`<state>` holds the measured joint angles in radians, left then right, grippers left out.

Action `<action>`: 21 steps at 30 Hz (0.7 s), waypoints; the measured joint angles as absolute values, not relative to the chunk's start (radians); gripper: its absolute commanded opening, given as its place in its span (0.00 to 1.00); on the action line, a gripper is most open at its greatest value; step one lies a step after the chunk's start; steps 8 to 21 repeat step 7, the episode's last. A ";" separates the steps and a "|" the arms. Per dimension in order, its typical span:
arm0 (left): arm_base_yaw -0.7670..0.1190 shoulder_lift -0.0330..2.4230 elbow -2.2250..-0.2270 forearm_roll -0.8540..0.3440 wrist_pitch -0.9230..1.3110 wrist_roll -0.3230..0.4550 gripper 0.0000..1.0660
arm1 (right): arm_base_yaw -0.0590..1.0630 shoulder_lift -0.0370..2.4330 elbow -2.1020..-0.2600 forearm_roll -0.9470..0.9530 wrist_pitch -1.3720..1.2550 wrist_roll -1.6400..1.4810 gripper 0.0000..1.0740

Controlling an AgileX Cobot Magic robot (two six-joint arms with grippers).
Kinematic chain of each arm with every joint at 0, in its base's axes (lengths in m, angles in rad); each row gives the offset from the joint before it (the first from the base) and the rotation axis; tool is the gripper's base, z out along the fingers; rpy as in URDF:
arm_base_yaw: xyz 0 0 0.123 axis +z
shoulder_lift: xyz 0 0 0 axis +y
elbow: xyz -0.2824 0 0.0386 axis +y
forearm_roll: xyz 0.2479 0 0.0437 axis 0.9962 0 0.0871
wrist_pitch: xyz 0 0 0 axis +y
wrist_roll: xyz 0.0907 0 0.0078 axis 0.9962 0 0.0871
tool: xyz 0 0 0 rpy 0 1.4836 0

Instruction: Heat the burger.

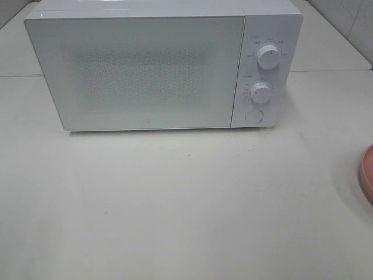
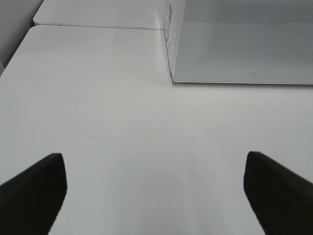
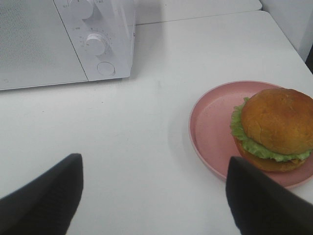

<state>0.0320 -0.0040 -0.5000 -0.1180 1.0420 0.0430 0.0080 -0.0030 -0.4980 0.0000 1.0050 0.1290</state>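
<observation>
Two tools, both spread wide, nothing between fingers. Left to right:

Left tool (image 2: pixel 154 196): released, hovering over bare white bench (image 2: pixel 112 122). Dark fingers (image 2: pixel 34 193) well apart at either side of left wrist view. Ahead of it, lower left corner of microwave (image 2: pixel 234 44), door side facing cam. No contact w/ anything.

Microwave (image 1: pixel 157 67), overhead view: white, centred at back of bench (image 1: pixel 175 204), door (image 1: pixel 137 70) closed, speckled window. Control panel on its right side: upper knob (image 1: pixel 268 56), lower knob (image 1: pixel 261 92), round button (image 1: pixel 254 115) below. Seam between two bench tops visible behind and to either side of unit.

Right tool (image 3: pixel 154 196): also released, fingers (image 3: pixel 49 198) wide apart, above bench, gripping nothing. Microwave panel (image 3: pixel 98 39) ahead of it on one side, plate on the other.

Burger (image 3: pixel 274 129): glossy brown bun, green lettuce fringe, sitting on pink plate (image 3: pixel 210 127), off-centre toward plate's far-right part in right wrist view. Plate on bench, well apart from microwave, to its front right. Near right tool's one finger but not touching, as far as can be seen. Overhead view catches only a sliver of plate rim (image 1: pixel 367 175) at right edge; burger itself out of that frame.
</observation>
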 measured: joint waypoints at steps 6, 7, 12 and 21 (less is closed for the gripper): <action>0.032 -0.004 -0.500 -0.118 1.042 0.043 0.84 | 0.008 -0.003 -0.498 0.000 1.005 0.129 0.70; 0.032 -0.004 -0.500 -0.118 1.042 0.043 0.84 | 0.008 -0.003 -0.498 0.000 1.005 0.129 0.70; 0.032 -0.004 -0.500 -0.118 1.042 0.043 0.84 | 0.008 -0.003 -0.498 0.000 1.005 0.129 0.70; 0.032 -0.004 -0.500 -0.118 1.042 0.043 0.84 | 0.008 -0.003 -0.498 0.000 1.005 0.129 0.70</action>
